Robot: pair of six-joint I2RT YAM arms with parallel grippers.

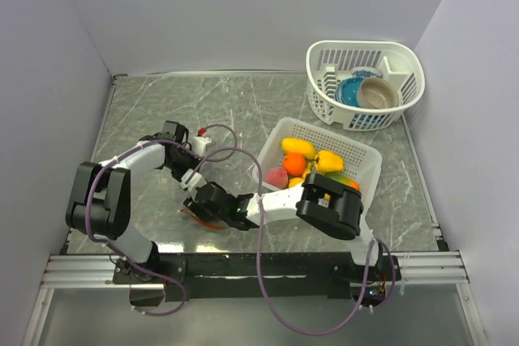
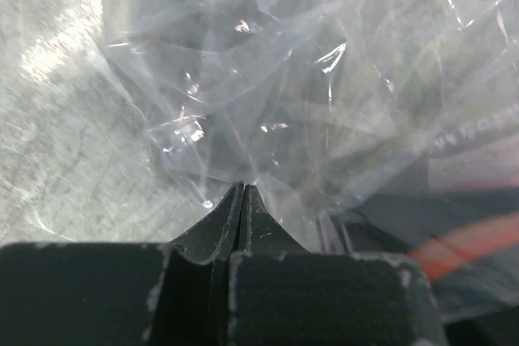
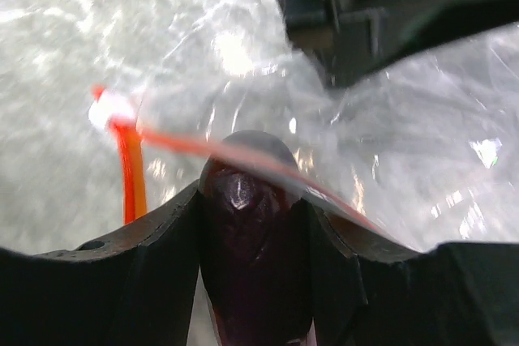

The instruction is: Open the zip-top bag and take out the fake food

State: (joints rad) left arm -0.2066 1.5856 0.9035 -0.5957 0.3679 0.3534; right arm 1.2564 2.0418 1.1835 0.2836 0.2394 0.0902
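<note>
Right claw [image 3: 253, 196] on the purple fake food [image 3: 251, 249] at the mouth of the zip-top bag [image 2: 268, 79]; left claw [image 2: 244, 192] pins the film.
The bag lies on the bench [image 3: 49, 79] between the two arms. The left claw is pinched fully shut on a fold of it. The right claw is part-open, jaws hugging both sides of the purple piece, whose long axis runs in line with the claw. The zip strip [image 3: 130, 176] crosses its far tip. Likely pull: straight back along that axis, away from the left claw.

I work in a lab booth. Plain white walls [image 1: 243, 6] stand behind and beside my grey table [image 1: 162, 111], and a metal rail [image 1: 81, 269] runs along its near edge.
</note>
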